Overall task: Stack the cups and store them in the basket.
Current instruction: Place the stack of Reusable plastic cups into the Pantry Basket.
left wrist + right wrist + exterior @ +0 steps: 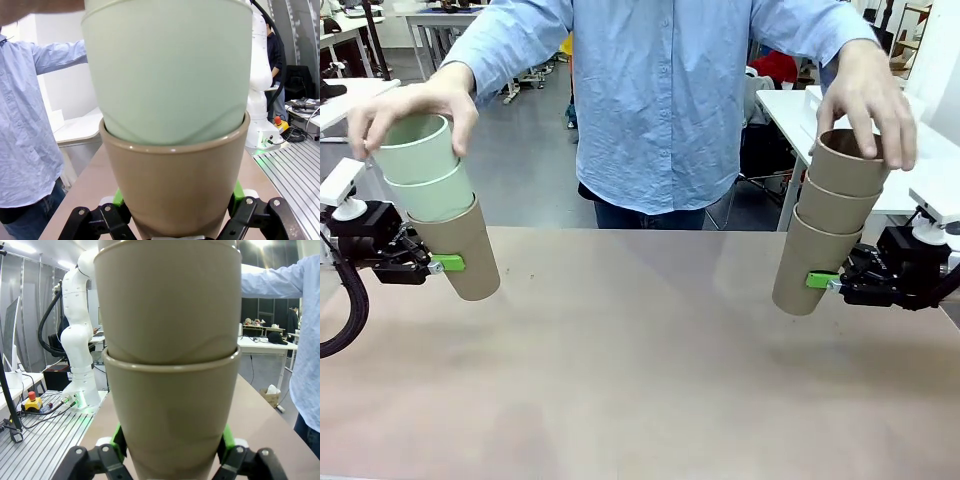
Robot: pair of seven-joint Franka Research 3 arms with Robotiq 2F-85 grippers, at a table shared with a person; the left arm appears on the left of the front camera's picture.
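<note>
The mint-over-tan cup stack (440, 210) and the all-tan cup stack (830, 225) hang tilted above the bench (640, 370), base cups clenched in the robot's left hand (455, 262) and right hand (817, 280), a person's hands (868, 95) resting on the tops: stacking looks half done, so merging both stacks should come next.

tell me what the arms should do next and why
Probably hold steady: a hand tops the left stack, another hand the right stack, and the left fingers and right fingers clamp only each tilted stack's bottom cup. Moving could spill them.
</note>
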